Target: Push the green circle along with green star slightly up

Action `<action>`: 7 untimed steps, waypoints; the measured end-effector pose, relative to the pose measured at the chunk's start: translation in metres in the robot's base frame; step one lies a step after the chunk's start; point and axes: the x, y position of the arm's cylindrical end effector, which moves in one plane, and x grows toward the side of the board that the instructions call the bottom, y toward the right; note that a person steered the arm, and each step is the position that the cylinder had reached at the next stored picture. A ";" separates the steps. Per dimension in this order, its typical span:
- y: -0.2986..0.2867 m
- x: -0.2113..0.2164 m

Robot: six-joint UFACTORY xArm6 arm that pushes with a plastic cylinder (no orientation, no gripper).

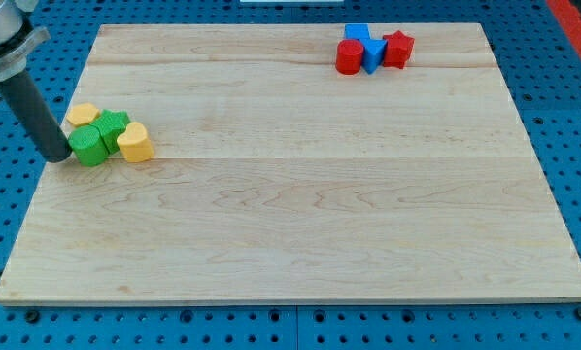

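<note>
The green circle [89, 148] is a short, bright green cylinder lying at about nine o'clock on the wooden board [300, 194], close to the view's left edge. The green star [113, 125] touches it at roughly one o'clock, a little nearer the view's top; its points are only partly made out.

Two yellow blocks crowd the pair. A yellow heart-like block [135, 143] lies off the circle's three o'clock side and touches the star. Another yellow block [83, 115] — its shape hard to tell — lies at the circle's twelve o'clock, touching the star's nine o'clock side. It stands on the board just beyond the circle.

Far off, at about one o'clock on the board, sits a tight cluster: a red cylinder [349, 56], a blue block [365, 47] of unclear shape, and a red star-like block [397, 49].

My tip [58, 157] rests on the board at the circle's nine o'clock, just beside it or touching — I cannot tell which. The rod is a plain stick with nothing to spread or pinch, and it holds nothing.
</note>
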 end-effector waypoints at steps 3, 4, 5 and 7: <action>0.025 -0.018; 0.037 -0.037; 0.035 -0.022; -0.001 -0.073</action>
